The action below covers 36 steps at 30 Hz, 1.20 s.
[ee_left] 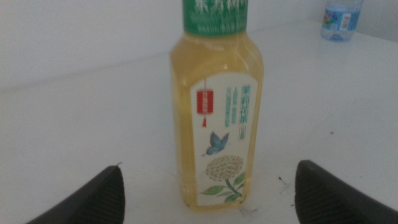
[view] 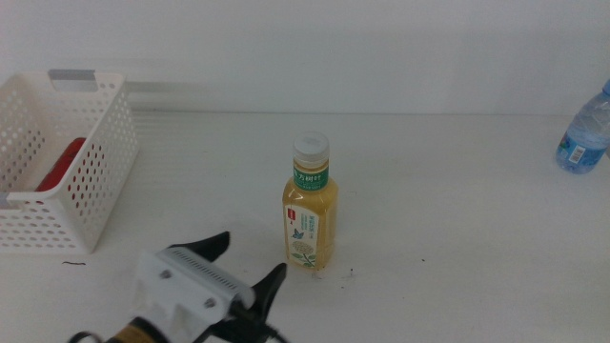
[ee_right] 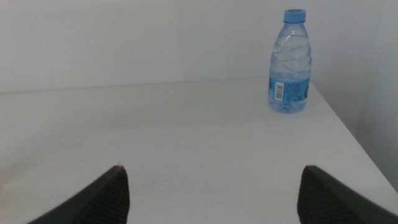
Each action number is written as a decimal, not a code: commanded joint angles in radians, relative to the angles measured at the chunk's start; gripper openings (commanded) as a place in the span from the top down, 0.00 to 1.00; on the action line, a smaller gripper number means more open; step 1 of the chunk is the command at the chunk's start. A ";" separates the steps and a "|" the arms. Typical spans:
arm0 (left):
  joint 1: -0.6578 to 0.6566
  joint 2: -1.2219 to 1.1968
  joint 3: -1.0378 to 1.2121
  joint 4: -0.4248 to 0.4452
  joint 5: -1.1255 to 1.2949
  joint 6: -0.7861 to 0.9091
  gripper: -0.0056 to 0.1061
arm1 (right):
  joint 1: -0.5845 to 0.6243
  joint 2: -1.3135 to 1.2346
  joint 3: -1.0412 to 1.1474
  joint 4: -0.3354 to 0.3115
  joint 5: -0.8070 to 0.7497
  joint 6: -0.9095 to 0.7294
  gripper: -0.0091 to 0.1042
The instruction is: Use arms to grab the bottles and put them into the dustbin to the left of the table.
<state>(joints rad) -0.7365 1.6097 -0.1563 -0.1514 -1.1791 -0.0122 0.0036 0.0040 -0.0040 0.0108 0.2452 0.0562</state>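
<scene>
A yellow-tea bottle (view: 310, 205) with a white cap and green-white label stands upright near the table's middle. My left gripper (view: 250, 265) comes in low from the front left, open, with the bottle just ahead of its jaws and untouched. The left wrist view shows that bottle (ee_left: 214, 112) close up, centred between the two spread jaws. A small clear water bottle (view: 586, 133) with a blue cap stands at the far right edge. My right gripper (ee_right: 212, 171) is open and empty, well short of the water bottle (ee_right: 290, 62). The white perforated dustbin (view: 95, 181) sits at the left.
A red can (view: 59, 164) lies inside the dustbin. The white table (view: 457, 219) ends just beyond the water bottle on the right, where a wall rises. The right arm is out of the middle view.
</scene>
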 commanded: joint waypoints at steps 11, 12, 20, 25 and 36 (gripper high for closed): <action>-0.002 0.245 -0.227 0.065 -0.042 -0.074 0.11 | -0.005 -0.004 0.004 -0.011 -0.007 -0.004 0.10; -0.002 0.256 -0.246 0.065 -0.042 -0.076 0.11 | -0.005 -0.004 0.004 -0.011 -0.007 -0.004 0.10; 0.001 0.334 -0.371 0.025 -0.019 -0.084 0.11 | -0.005 -0.004 0.004 -0.011 -0.007 -0.004 0.10; 0.023 0.392 -0.434 0.047 -0.009 -0.100 0.11 | -0.005 -0.004 0.004 -0.011 -0.007 -0.004 0.10; 0.087 0.448 -0.521 0.123 0.050 -0.110 0.11 | -0.005 -0.004 0.004 -0.011 -0.007 -0.004 0.10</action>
<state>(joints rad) -0.6649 2.0566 -0.6691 -0.0468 -1.1352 -0.1087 0.0036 0.0040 -0.0040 0.0108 0.2452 0.0562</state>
